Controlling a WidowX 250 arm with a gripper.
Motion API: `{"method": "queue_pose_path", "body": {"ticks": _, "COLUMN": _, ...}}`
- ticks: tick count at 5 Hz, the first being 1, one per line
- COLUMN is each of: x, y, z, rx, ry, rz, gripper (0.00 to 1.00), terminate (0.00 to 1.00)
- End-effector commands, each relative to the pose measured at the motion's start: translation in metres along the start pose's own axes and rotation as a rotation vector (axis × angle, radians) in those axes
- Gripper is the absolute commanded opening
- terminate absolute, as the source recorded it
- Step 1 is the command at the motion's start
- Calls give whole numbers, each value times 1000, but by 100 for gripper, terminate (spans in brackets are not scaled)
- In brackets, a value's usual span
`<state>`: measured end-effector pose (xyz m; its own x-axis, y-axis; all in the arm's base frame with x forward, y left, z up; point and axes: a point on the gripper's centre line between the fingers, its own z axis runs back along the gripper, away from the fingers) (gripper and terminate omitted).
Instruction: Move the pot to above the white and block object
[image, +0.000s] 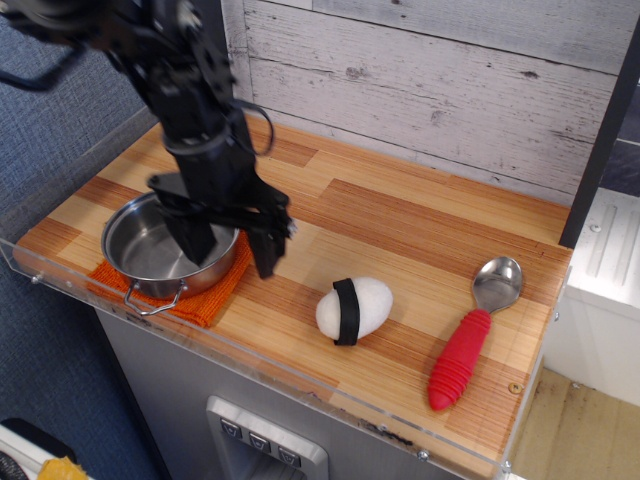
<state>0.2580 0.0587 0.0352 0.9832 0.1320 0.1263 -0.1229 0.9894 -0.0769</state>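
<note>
The steel pot (143, 250) sits on an orange cloth (203, 303) at the front left of the wooden counter. My black gripper (230, 250) has come down over the pot's right side. Its jaws are open and straddle the rim, the left finger (195, 240) inside the pot and the right finger (265, 252) outside it above the cloth's edge. The arm hides the pot's right rim and far handle. The white egg-shaped object with the black band (354, 308) lies on the counter to the right of the gripper, apart from it.
A silver spoon with a red handle (468, 340) lies at the front right. A clear plastic lip (250, 360) runs along the counter's front edge. A white plank wall (450, 90) stands behind, and a blue wall is at the left.
</note>
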Motion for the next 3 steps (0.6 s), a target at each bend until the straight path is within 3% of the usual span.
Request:
{"method": "queue_pose_path", "body": {"ticks": 1, "x": 4, "y": -3, "z": -12, "rx": -1, "ry": -13, "rz": 7, "gripper": 0, "terminate": 0}}
{"method": "queue_pose_path", "body": {"ticks": 3, "x": 3, "y": -3, "z": -8, "rx": 8, "ry": -9, "rz": 2, "gripper": 0, "terminate": 0}}
